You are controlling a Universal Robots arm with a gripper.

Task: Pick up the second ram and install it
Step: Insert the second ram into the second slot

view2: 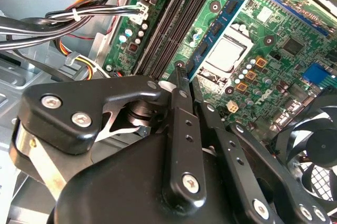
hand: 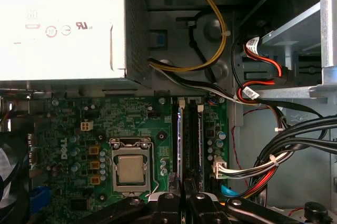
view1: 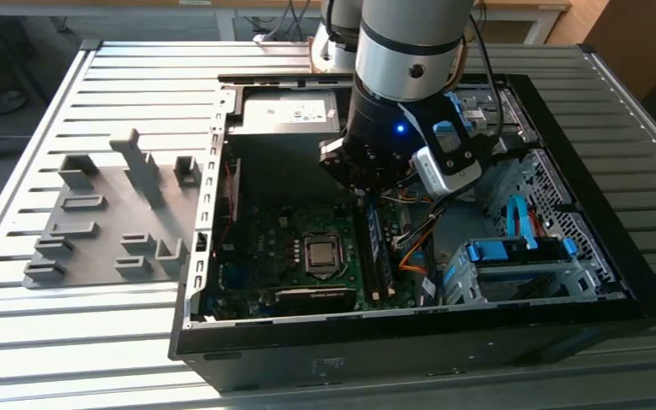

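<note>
A black two-fingered end effector (view2: 185,84) hangs inside the open black computer case (view1: 601,248) at centre frame, its fingers drawn together on the slim blue-green RAM strip (hand: 180,145), which is held above the black memory slots (hand: 194,145) beside the silver processor (hand: 131,169). It is not yet seated. Pressing straight down, evenly along the strip's length, would seat it best.

Slotted rack (view1: 112,218) at exterior view's left of computer case (view1: 601,282).
</note>
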